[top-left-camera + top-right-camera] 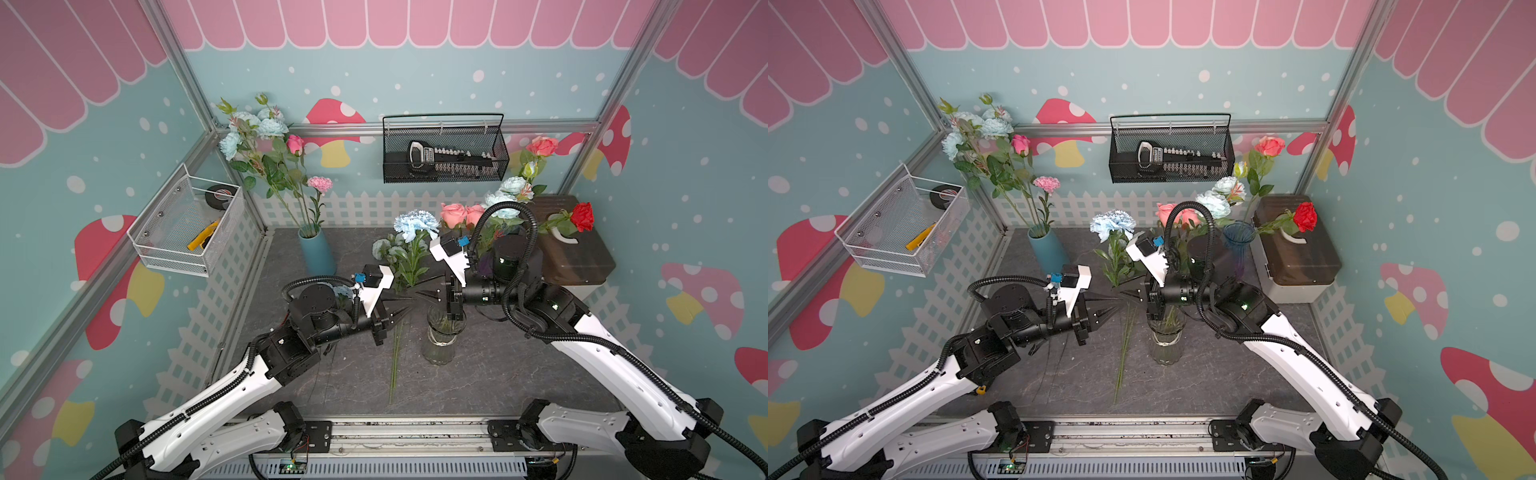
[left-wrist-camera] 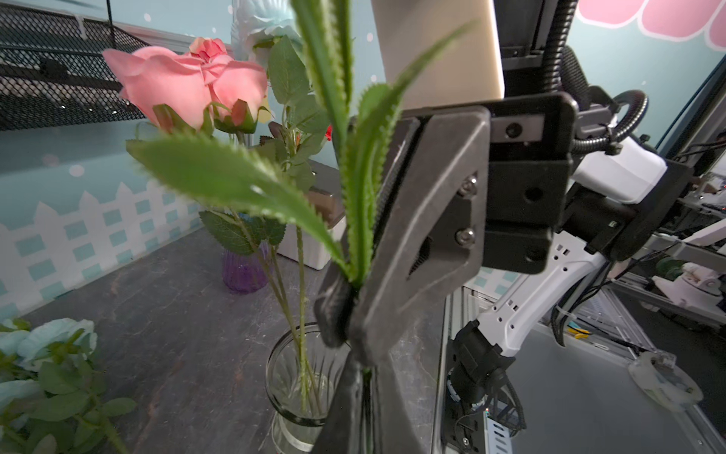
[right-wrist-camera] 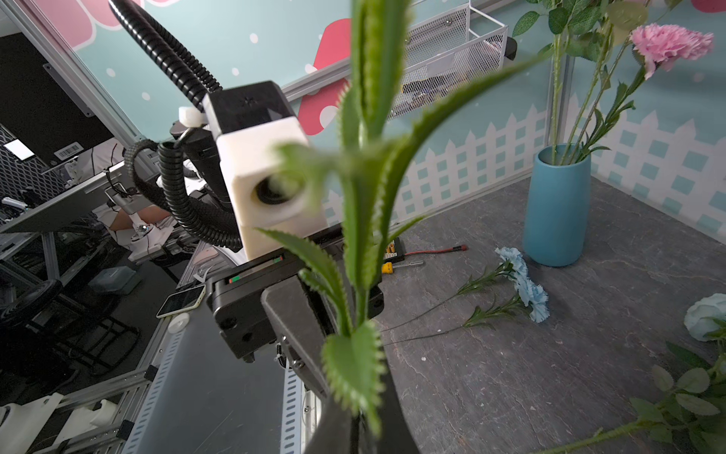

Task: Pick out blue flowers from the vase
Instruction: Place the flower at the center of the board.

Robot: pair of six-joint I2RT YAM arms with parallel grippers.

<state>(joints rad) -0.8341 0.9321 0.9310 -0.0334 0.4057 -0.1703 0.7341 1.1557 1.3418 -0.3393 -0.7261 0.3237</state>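
The left gripper (image 1: 409,306) and the right gripper (image 1: 424,296) both clamp the stem of the upright blue carnation (image 1: 415,224), their tips nearly meeting. The glass vase (image 1: 439,347) stands just right of them.

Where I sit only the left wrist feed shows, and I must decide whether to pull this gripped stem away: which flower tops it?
Observer: A pale-blue carnation, seen in both top views.
Operator: Is its lower end out of the glass vase?
Observer: Yes; in both top views the stem hangs beside the glass vase, outside it.
Operator: Any blue ones lying out already?
Observer: Two blue carnations lie on the table, shown in the right wrist view.
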